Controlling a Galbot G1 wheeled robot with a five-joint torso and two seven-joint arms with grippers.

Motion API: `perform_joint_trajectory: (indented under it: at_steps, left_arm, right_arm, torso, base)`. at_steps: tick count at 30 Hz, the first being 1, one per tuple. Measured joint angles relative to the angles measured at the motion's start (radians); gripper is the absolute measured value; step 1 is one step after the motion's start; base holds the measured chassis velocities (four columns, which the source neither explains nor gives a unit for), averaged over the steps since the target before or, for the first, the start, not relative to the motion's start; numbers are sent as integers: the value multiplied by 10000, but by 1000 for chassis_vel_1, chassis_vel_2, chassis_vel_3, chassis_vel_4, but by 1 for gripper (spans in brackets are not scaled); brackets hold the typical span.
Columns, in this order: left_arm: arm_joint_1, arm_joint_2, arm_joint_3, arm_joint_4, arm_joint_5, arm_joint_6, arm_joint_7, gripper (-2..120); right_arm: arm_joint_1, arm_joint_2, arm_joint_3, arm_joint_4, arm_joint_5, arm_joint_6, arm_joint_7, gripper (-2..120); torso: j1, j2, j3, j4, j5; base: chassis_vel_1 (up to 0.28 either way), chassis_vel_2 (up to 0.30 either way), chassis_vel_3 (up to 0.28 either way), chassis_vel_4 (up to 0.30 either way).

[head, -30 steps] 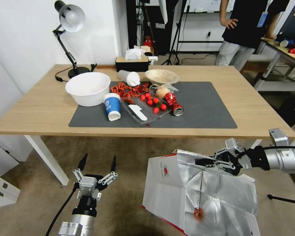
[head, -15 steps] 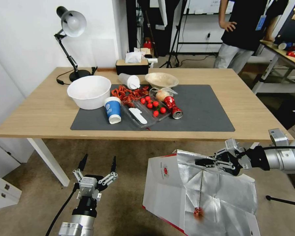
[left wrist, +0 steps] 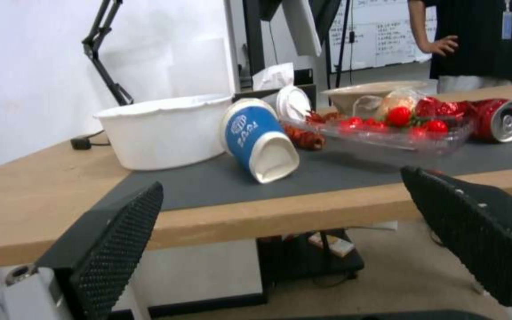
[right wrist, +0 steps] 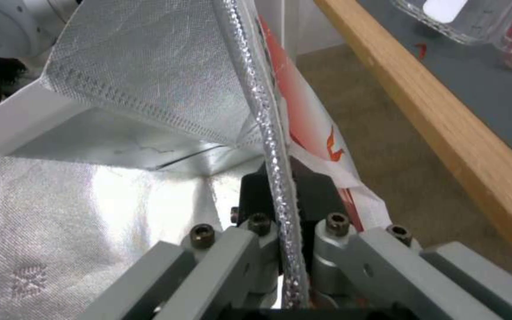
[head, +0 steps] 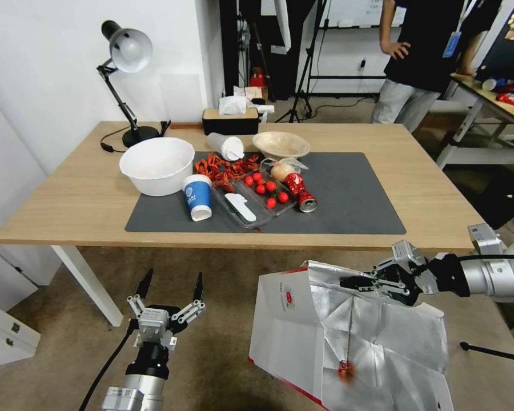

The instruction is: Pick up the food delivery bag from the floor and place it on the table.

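Right gripper (head: 357, 281), a grey two-fingered clamp on a silver arm, was closed flat on the upper rim of the food delivery bag (head: 348, 337), a large white paper bag with red edges, a small round red logo and silver foil lining. In the right wrist view the foil seam (right wrist: 271, 146) ran straight down between the two dark pads (right wrist: 253, 195), which pinched it from both sides; a grip on the doubled edge probably gave the stiffest hold on so limp a wall. The bag hung open-mouthed from that single pinch, tilted, in front of and below the near edge of the table. Whether its base touched the floor (head: 223, 342), a worn brownish-grey carpet, could not be told.

Left gripper (head: 169, 289), black-tipped and pointing level toward the table, stood idle with its fingers spread wide, well apart from the bag, low before the table.

The table (head: 74, 194), a light-wood rectangular top on white legs, bore a dark grey mat (head: 354, 200). The mat's left two-thirds carried a white round bowl (head: 156, 164), a tipped blue paper cup (head: 197, 197), a clear plastic tray of red tomatoes (head: 257, 197) and a crushed red can (head: 300, 191); its right third lay free, the likeliest landing place nearest the loaded arm.
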Motion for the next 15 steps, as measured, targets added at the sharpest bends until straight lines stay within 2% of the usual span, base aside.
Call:
perform_joint_trajectory:
  at_steps: [11,14,15]
  left_arm:
    - [97,-14,3,-160,-143,206,-16,100]
    - [108,-6,7,-113,-153,-116,-11,100]
    - [169,0,0,-71,-183,-295,194,100]
  right_arm:
    - [-7,18,0,22,-2,12,28,0]
    - [-8,18,0,22,-2,15,46,0]
    - [-8,18,0,23,-2,19,55,0]
  torso:
    - [269,611,342,0,0]
    - [322,731,406,-2,0]
    - [345,781,435,-1,-1]
  base:
    - [0,0,0,0]
    - [0,0,0,0]
    - [0,0,0,0]
